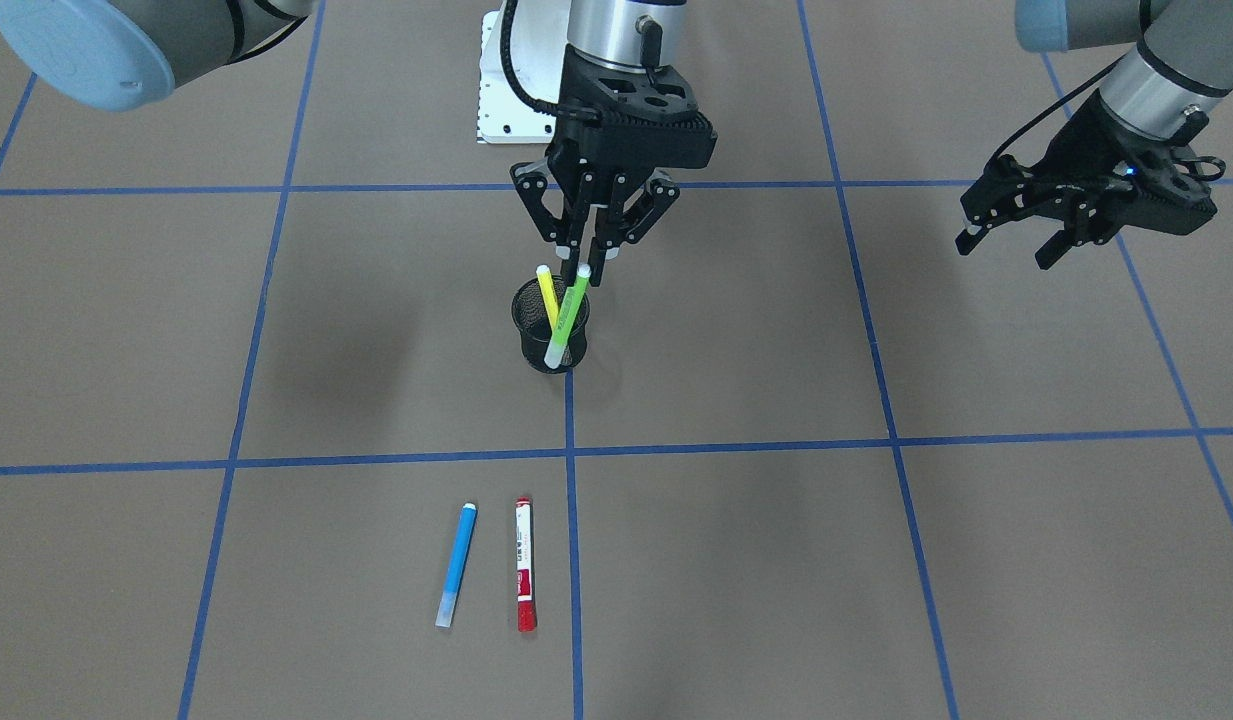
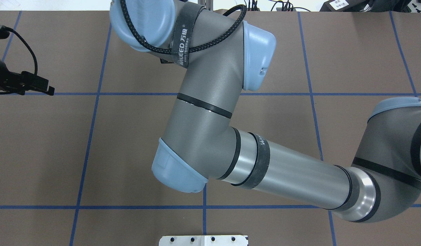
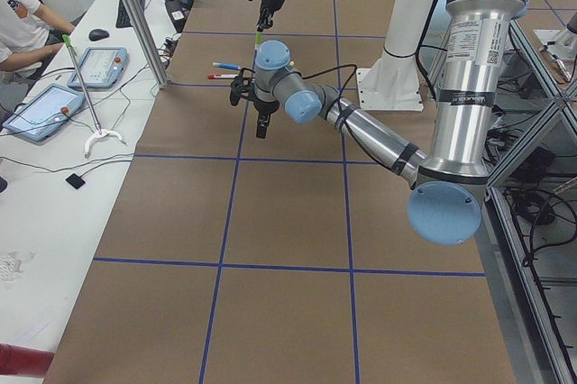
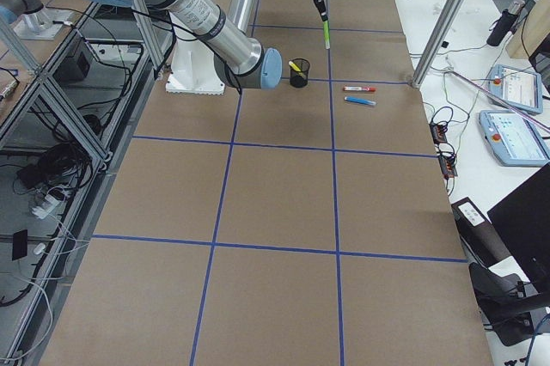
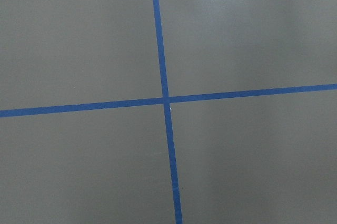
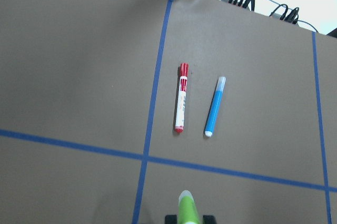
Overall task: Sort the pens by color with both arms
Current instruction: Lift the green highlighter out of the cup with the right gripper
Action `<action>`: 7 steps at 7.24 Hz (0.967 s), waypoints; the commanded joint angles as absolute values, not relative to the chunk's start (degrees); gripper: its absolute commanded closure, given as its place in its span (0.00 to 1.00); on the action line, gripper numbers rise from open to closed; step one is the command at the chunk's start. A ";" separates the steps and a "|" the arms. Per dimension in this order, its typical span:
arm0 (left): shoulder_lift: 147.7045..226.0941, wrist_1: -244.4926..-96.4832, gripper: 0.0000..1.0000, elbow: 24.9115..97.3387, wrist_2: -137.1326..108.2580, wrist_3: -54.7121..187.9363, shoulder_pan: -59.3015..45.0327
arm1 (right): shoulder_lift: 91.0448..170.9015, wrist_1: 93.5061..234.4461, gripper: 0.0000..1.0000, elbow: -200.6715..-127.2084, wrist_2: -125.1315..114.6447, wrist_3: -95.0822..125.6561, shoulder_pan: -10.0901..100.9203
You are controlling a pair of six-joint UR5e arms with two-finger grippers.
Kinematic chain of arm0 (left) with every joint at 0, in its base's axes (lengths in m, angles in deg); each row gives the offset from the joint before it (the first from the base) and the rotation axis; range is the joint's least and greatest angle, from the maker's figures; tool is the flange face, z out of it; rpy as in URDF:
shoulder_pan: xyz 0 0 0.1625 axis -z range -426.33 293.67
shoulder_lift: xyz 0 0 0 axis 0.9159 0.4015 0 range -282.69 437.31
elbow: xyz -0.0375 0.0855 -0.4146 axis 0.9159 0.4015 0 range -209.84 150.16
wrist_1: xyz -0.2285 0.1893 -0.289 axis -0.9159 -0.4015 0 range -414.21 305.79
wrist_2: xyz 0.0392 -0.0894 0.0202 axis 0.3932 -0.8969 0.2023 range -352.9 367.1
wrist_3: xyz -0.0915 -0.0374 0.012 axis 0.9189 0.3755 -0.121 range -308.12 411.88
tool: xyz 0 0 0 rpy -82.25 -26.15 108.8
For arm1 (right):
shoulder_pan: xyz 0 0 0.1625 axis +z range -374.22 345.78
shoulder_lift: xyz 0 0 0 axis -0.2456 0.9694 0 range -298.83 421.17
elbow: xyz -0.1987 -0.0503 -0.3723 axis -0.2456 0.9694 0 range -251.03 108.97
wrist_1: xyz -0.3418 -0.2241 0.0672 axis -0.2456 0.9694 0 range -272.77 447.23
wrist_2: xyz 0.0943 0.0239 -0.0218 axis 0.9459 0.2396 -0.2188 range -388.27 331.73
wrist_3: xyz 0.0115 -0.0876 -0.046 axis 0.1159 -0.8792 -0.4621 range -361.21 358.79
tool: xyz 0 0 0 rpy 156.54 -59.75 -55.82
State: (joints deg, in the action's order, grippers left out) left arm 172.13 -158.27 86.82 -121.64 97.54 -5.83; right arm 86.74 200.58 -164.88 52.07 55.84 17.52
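Observation:
My right gripper (image 1: 587,266) is shut on the top end of the green pen (image 1: 566,318) and holds it hanging near the black mesh cup (image 1: 549,325); in the exterior right view the green pen (image 4: 326,29) hangs to the right of the cup (image 4: 299,74). The yellow pen (image 1: 548,295) leans inside the cup. The blue pen (image 1: 457,563) and the white pen with red cap and red end (image 1: 524,563) lie side by side on the table, also in the right wrist view (image 6: 215,107) (image 6: 181,104). My left gripper (image 1: 1008,250) is open and empty, held above the table far to the side.
Blue tape lines (image 1: 573,450) divide the brown table into squares. The white pedestal base (image 1: 501,90) stands behind the cup. My right arm (image 2: 213,112) hides the cup and pens in the overhead view. An operator's desk with tablets (image 3: 54,105) runs beside the table.

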 commanded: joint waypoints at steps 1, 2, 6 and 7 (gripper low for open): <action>172.14 -158.27 0.01 86.87 -121.58 97.67 -5.86 | 91.46 176.92 1.00 -158.88 43.49 58.19 18.48; 172.14 -158.27 0.01 86.79 -121.49 97.59 -5.86 | 91.49 170.00 1.00 -154.22 41.71 57.68 19.61; 172.40 -158.27 0.01 86.70 -121.40 97.58 -5.86 | 90.87 148.35 1.00 -135.41 34.58 57.85 20.06; 172.40 -158.27 0.01 86.70 -121.49 97.58 -5.86 | 90.96 147.10 1.00 -134.06 34.58 57.85 20.06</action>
State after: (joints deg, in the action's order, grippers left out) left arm 172.37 -158.27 86.71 -121.42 97.59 -5.85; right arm 90.93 150.87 -137.56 34.86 57.81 20.10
